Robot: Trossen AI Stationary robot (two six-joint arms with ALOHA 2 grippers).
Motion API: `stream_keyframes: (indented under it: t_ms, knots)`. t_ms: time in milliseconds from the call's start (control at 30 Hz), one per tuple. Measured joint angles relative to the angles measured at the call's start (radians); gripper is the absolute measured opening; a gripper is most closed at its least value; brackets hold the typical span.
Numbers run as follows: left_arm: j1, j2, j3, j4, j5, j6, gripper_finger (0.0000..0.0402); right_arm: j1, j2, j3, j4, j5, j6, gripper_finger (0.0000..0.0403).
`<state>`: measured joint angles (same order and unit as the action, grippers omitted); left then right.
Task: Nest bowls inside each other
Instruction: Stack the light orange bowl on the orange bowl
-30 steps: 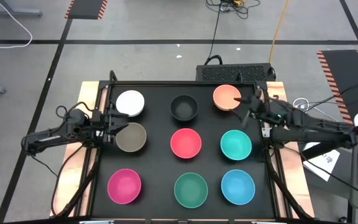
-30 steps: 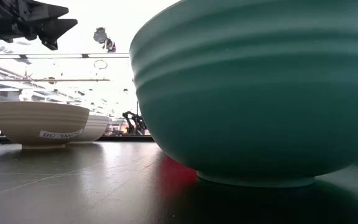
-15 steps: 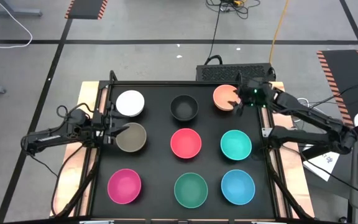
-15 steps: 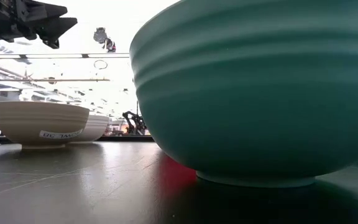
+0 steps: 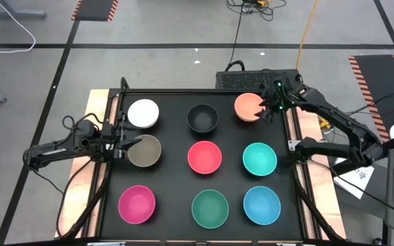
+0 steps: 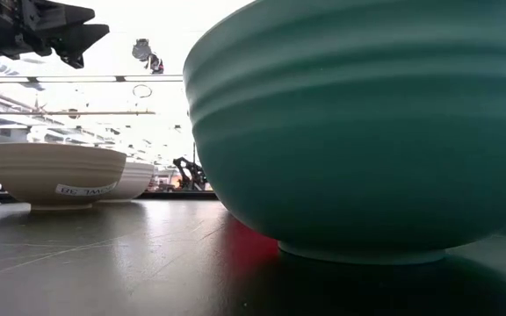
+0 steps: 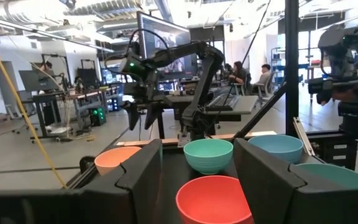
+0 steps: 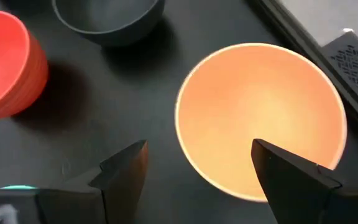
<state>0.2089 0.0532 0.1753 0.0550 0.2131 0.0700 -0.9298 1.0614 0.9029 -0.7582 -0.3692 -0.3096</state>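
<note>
Nine bowls stand on their bases in three rows on the black table. The far row is white (image 5: 143, 113), black (image 5: 202, 117), peach (image 5: 247, 105). The middle row is olive-tan (image 5: 146, 151), red (image 5: 204, 157), teal (image 5: 260, 158). The near row is magenta (image 5: 137, 204), green (image 5: 210, 208), blue (image 5: 261, 206). My right gripper (image 5: 268, 111) is open and hovers over the peach bowl's (image 8: 260, 118) right rim; one finger is above its hollow, the other above the table. My left gripper (image 5: 124, 142) is open, raised beside the olive-tan bowl's (image 6: 58, 174) left rim.
The table's raised frame (image 5: 294, 171) runs along the right side, close to my right arm. A black box (image 5: 258, 79) stands just past the far edge, behind the peach bowl. Narrow strips of bare table separate the bowls.
My right gripper has moved toward the table's far edge, from beside the gap between the peach and teal bowls to above the peach bowl's right rim, turning as the arm swung.
</note>
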Motion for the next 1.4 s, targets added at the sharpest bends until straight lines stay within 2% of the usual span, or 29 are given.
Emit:
stream_keyframes:
  t_ms: [133,267,433,667,1000,1133,1400]
  knots:
    - [0.0,0.0,0.0,-0.001,0.001,0.0,0.02,0.001,0.064,0.053,-0.003,0.005,-0.01,0.0281]
    - [0.0,0.0,0.0,-0.002,0.004,0.0,0.02,0.002,0.123,0.09,-0.003,0.083,0.007,0.0281]
    - [0.0,0.0,0.0,-0.011,0.005,0.0,0.02,0.002,0.181,0.127,-0.035,0.078,0.032,0.0281]
    - [0.0,0.0,0.0,-0.011,0.006,0.0,0.02,0.002,0.26,0.169,-0.176,0.078,0.031,0.0281]
    - [0.0,0.0,0.0,-0.01,0.006,0.0,0.02,0.046,0.267,0.171,-0.159,0.057,-0.002,0.0281]
    - [0.0,0.0,0.0,-0.011,0.006,0.005,0.02,0.078,0.293,0.171,-0.136,0.132,-0.002,0.0281]
    - [0.0,0.0,0.0,-0.017,0.006,0.006,0.02,0.088,0.371,0.171,-0.137,0.19,-0.011,0.0281]
